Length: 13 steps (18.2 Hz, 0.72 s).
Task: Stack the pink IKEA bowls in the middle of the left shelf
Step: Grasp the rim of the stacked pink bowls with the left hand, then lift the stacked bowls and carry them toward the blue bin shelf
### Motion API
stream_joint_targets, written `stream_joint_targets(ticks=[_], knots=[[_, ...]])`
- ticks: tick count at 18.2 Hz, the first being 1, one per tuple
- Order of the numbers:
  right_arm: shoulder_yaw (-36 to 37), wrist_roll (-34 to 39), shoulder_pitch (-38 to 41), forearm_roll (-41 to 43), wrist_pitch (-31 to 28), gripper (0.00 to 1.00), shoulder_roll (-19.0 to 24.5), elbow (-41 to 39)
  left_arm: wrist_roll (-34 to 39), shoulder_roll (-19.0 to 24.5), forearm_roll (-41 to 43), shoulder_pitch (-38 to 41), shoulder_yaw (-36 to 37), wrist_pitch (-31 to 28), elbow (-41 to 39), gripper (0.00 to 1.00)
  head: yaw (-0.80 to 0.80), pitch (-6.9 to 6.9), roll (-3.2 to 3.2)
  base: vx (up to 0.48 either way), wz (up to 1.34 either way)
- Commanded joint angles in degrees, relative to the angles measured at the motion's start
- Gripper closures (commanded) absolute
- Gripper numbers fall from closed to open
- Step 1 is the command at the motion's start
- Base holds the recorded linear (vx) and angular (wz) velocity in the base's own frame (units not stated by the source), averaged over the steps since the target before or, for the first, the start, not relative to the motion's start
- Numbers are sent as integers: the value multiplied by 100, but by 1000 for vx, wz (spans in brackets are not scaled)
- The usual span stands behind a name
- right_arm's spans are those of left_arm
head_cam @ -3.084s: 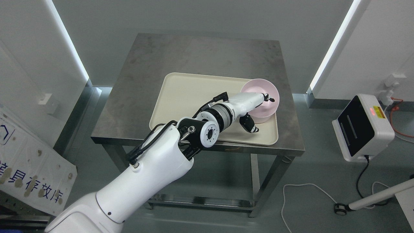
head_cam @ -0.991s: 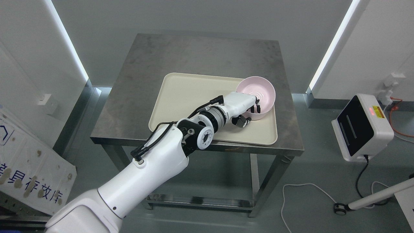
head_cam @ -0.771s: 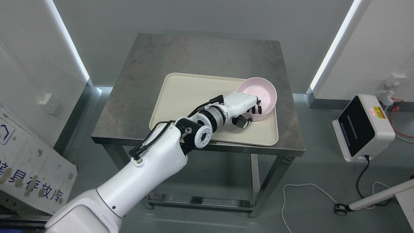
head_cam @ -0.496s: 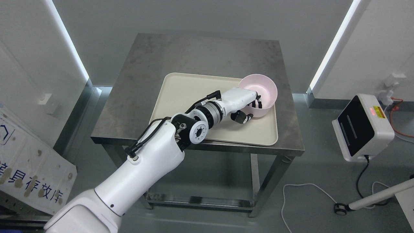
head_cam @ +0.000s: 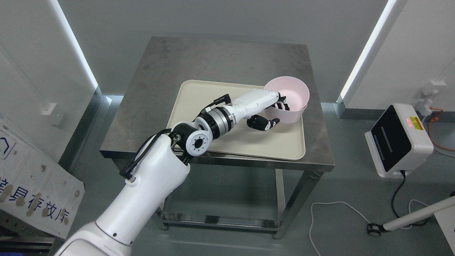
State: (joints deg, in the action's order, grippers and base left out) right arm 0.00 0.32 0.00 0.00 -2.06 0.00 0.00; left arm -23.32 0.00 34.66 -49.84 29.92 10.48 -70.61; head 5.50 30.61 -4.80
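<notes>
Two nested bowls, bases hidden.

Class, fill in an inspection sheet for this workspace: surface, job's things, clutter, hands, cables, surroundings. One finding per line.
Surface: steel table, with a cream tray on it.
Job's things: two nested pink bowls at the tray's far right corner, tilted and apparently lifted; no shelf seen.
Clutter: nothing seen on table or tray.
Hands: left hand grips the bowls' near rims, fingers inside, thumb beneath; right hand not in view.
Cables: black cable and white cable on the floor.
Surroundings: white device on the floor at right; printed board leaning at left.
</notes>
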Motion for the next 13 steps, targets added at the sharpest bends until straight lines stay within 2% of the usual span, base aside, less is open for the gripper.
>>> stream_joint_targets(ticks=[1, 3, 7, 13], knots=[[62, 3, 9, 0, 4, 0, -100, -193, -426, 100, -11, 693, -1918, 786, -1444, 97, 0, 0, 0, 0, 0], [62, 3, 9, 0, 4, 0, -100, -193, -716, 100, -29, 1019, -2339, 1340, -1753, 96, 0, 0, 0, 0, 0], [62, 3, 9, 0, 4, 0, -100, -193, -1375, 100, -414, 1301, -3288, 2457, -1833, 95, 0, 0, 0, 0, 0], [62, 3, 9, 0, 4, 0, -100, -193, -1473, 100, -1057, 1503, -3800, 3003, -1833, 95, 0, 0, 0, -3, 24]])
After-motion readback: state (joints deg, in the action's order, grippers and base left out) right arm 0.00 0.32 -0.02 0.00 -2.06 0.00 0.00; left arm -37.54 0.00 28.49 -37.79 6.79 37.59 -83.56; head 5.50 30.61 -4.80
